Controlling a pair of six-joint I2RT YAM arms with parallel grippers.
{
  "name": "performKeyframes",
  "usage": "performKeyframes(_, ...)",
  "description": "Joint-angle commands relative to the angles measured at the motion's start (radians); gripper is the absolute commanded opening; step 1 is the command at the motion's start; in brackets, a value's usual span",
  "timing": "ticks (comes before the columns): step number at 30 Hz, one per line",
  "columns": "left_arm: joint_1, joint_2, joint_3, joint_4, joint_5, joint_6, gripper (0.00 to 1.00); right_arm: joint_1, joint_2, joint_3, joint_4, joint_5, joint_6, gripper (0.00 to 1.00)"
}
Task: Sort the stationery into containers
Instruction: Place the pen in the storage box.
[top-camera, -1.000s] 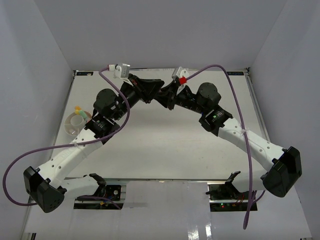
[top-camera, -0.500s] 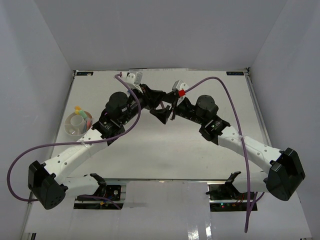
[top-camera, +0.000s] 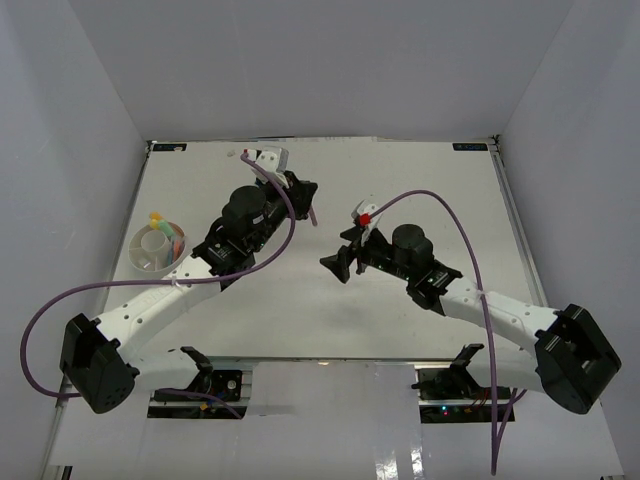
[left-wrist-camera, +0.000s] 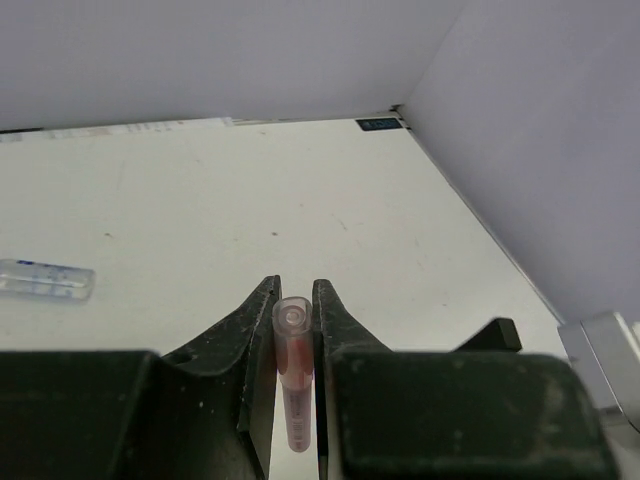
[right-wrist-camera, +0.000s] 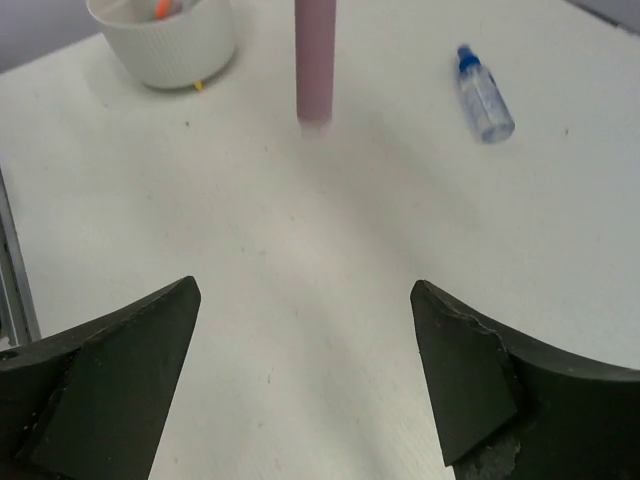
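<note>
Your left tool (left-wrist-camera: 291, 300) is clamped on a pink pen (left-wrist-camera: 292, 385). Your right tool (right-wrist-camera: 303, 300) gapes wide, empty, above the counter (right-wrist-camera: 330, 210), with a bottle (right-wrist-camera: 484, 98) lying beyond.

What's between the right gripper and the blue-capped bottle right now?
Only bare table: the right wrist view shows nothing between the open right gripper and the bottle. The pink pen hangs clear of that line.

Matt white table (left-wrist-camera: 200, 230); glossy translucent plastic pen (left-wrist-camera: 293, 362)
</note>
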Motion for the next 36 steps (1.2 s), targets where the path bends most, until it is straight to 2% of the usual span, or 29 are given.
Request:
performKeyframes(1,0.010,-0.023,-0.006,-0.010,-0.163,0.110,0.00,-0.007,-0.068,-0.038,-0.032,0.066,-0.001,0.92)
performKeyframes(5,0.055,-0.034,-0.015,-0.076,-0.282,0.157,0.00,-0.018,-0.111,-0.072,-0.084,0.112,-0.018,0.90)
performKeyframes(10,0.205,-0.092,-0.059,-0.183,-0.357,0.185,0.00,-0.026,-0.136,-0.113,-0.095,0.147,-0.032,0.90)
performKeyframes(14,0.328,-0.138,-0.126,-0.195,-0.455,0.231,0.00,-0.027,-0.140,-0.136,-0.087,0.149,-0.029,0.90)
performKeyframes(19,0.475,-0.171,-0.198,-0.172,-0.487,0.262,0.00,-0.027,-0.172,-0.173,-0.075,0.155,-0.015,0.90)
performKeyframes(20,0.519,-0.192,-0.228,-0.165,-0.486,0.254,0.00,-0.027,-0.180,-0.178,-0.075,0.157,-0.013,0.90)
performKeyframes(26,0.618,-0.260,-0.368,0.001,-0.509,0.279,0.00,-0.029,-0.211,-0.216,-0.027,0.134,0.000,0.90)
performKeyframes(32,0.658,-0.256,-0.423,0.062,-0.529,0.285,0.00,-0.029,-0.203,-0.238,0.011,0.103,0.007,0.90)
performKeyframes(36,0.670,-0.273,-0.478,0.174,-0.558,0.314,0.00,-0.030,-0.229,-0.259,0.037,0.100,0.007,0.90)
